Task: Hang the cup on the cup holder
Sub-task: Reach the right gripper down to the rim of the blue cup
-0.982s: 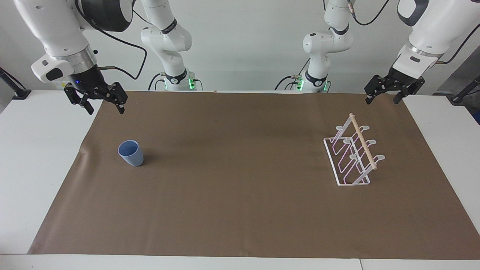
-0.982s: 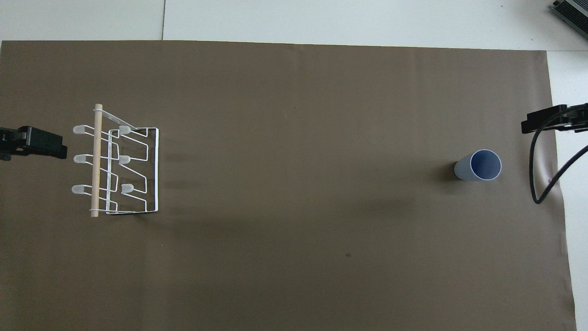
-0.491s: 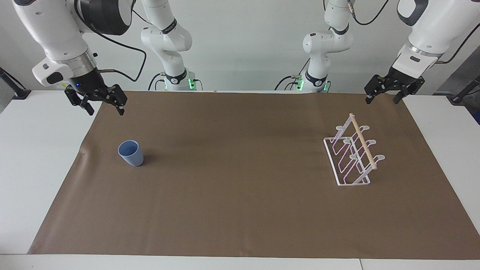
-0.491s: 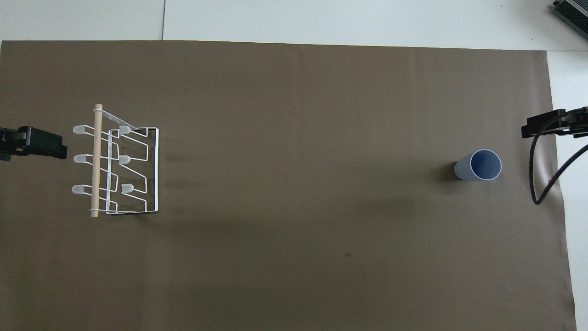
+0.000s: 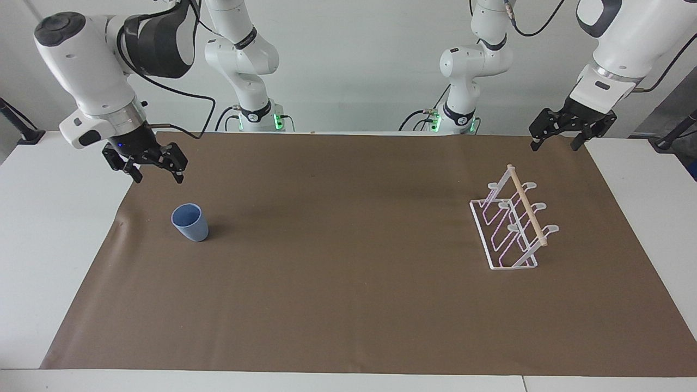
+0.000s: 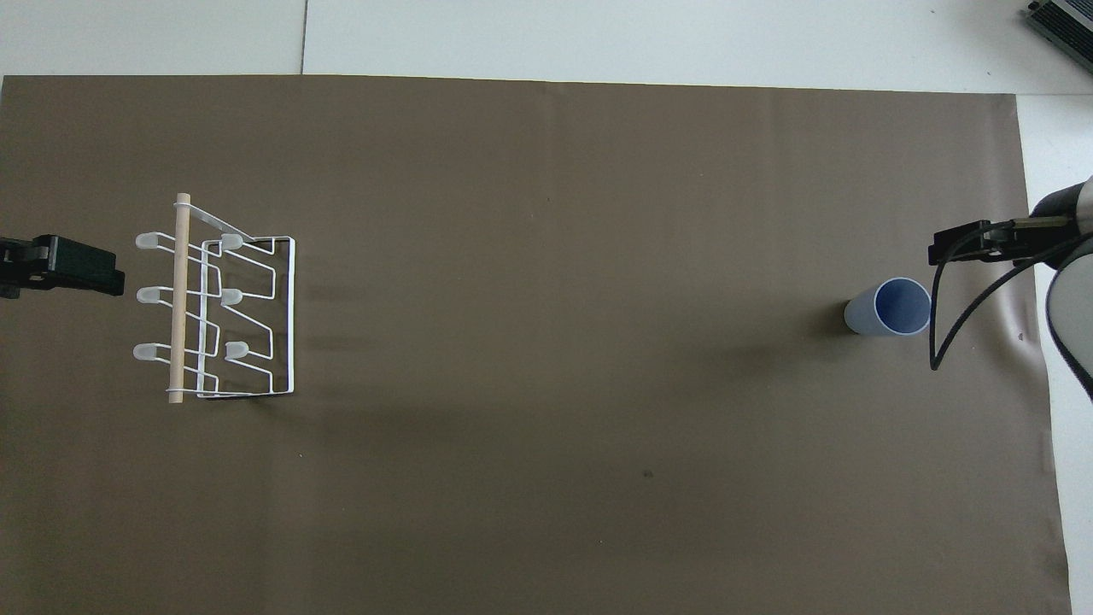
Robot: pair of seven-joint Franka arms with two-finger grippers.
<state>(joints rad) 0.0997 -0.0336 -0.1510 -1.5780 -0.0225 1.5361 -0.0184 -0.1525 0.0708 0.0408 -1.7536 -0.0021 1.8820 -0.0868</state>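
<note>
The light-blue cup (image 5: 190, 222) stands upright on the brown mat toward the right arm's end of the table; it also shows in the overhead view (image 6: 888, 307). The white wire cup holder (image 5: 512, 225) with a wooden dowel stands toward the left arm's end, empty, and shows in the overhead view (image 6: 215, 306). My right gripper (image 5: 157, 175) is open and empty, in the air over the mat's edge beside the cup; part of it shows in the overhead view (image 6: 973, 242). My left gripper (image 5: 556, 144) (image 6: 64, 265) is open and empty, waiting over the mat's corner by the holder.
The brown mat (image 5: 348, 283) covers most of the white table (image 5: 49, 228). A black cable (image 6: 965, 312) hangs from the right arm near the cup. A grey device corner (image 6: 1063, 21) lies at the table's edge farthest from the robots.
My right gripper has moved down and toward the cup, over the mat's edge. The left arm, cup and holder have not moved.
</note>
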